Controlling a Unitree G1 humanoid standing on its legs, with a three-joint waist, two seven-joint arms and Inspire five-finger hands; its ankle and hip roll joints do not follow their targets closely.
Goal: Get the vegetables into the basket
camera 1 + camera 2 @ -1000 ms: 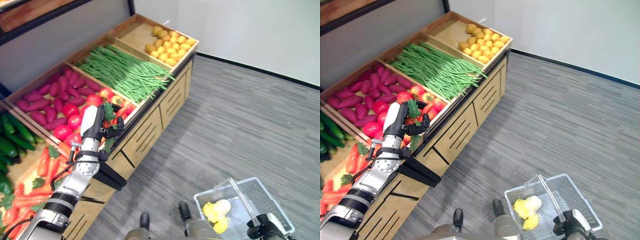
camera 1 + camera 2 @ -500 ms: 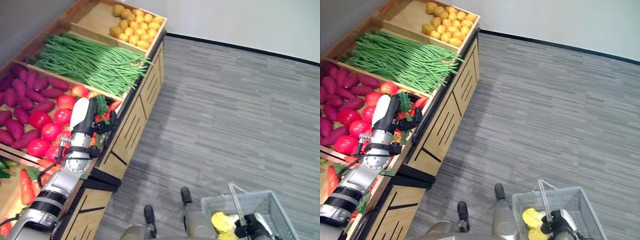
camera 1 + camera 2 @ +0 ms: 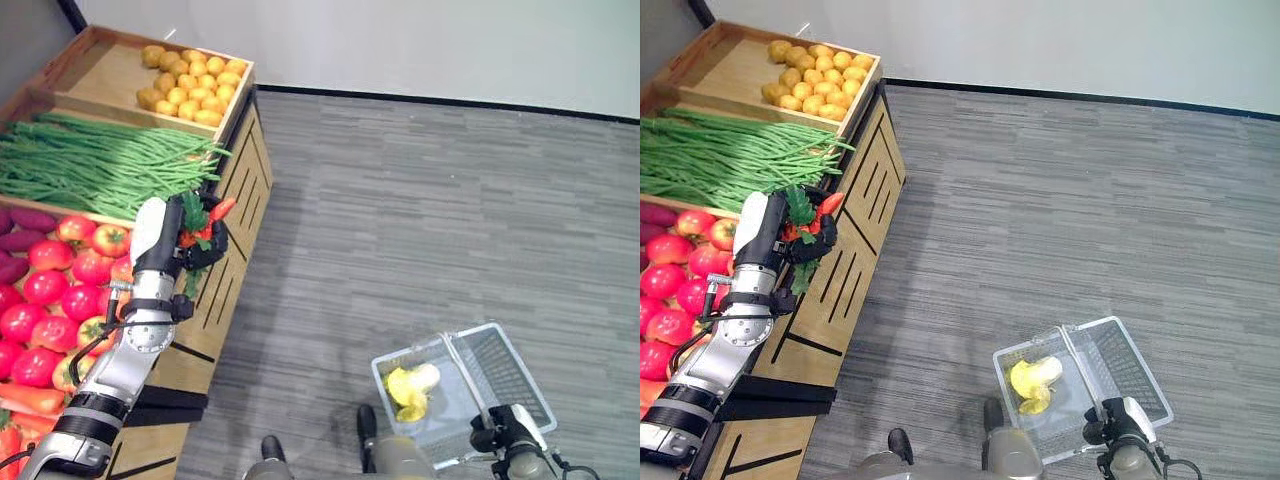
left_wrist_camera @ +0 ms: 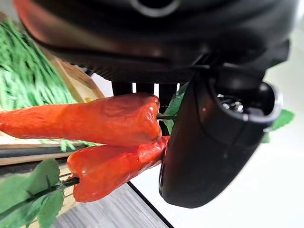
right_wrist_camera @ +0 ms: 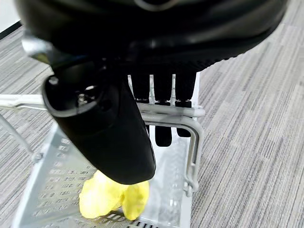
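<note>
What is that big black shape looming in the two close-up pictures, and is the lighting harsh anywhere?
Left wrist view: the dark shape is the left robot hand itself, close to the camera, curled round the carrots. Right wrist view: likewise the right robot hand, curled over the basket handle. Left eye view: even light, no hard glare on the floor.

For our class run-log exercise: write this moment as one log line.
left hand: shut on carrots, beside stand | right hand: shut on basket handle | basket: holds yellow vegetables
</note>
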